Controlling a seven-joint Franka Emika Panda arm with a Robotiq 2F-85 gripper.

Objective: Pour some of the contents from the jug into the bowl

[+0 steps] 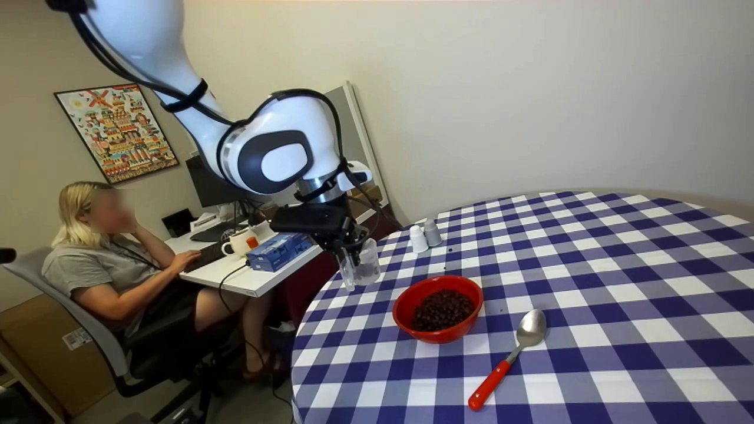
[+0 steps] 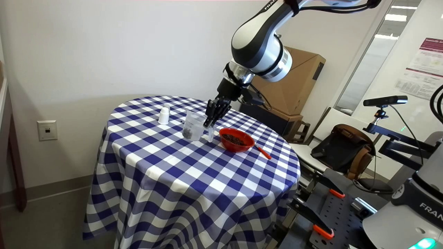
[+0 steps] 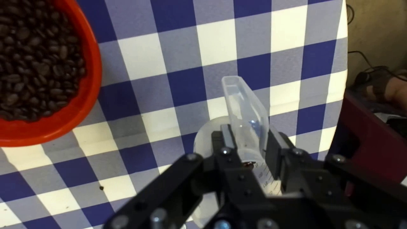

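The red bowl (image 1: 439,337) stands on the checked tablecloth and holds many dark brown beans; it also shows in an exterior view (image 2: 236,148) and at the left of the wrist view (image 3: 93,63). The see-through jug (image 1: 369,265) is beside the bowl, slightly tilted, with a small dark heap low inside (image 2: 187,133). My gripper (image 3: 249,140) is shut on the jug's handle (image 3: 243,108), which fills the gap between the fingers. The fingers hide much of the jug in the wrist view. I cannot tell whether its base touches the cloth.
A metal spoon with a red handle (image 1: 492,383) lies beside the bowl. A white shaker (image 1: 418,239) and a grey shaker (image 1: 432,233) stand farther back. A few dark specks lie on the cloth. The round table's edge (image 1: 298,353) is near the jug. A person (image 1: 112,259) sits at a desk.
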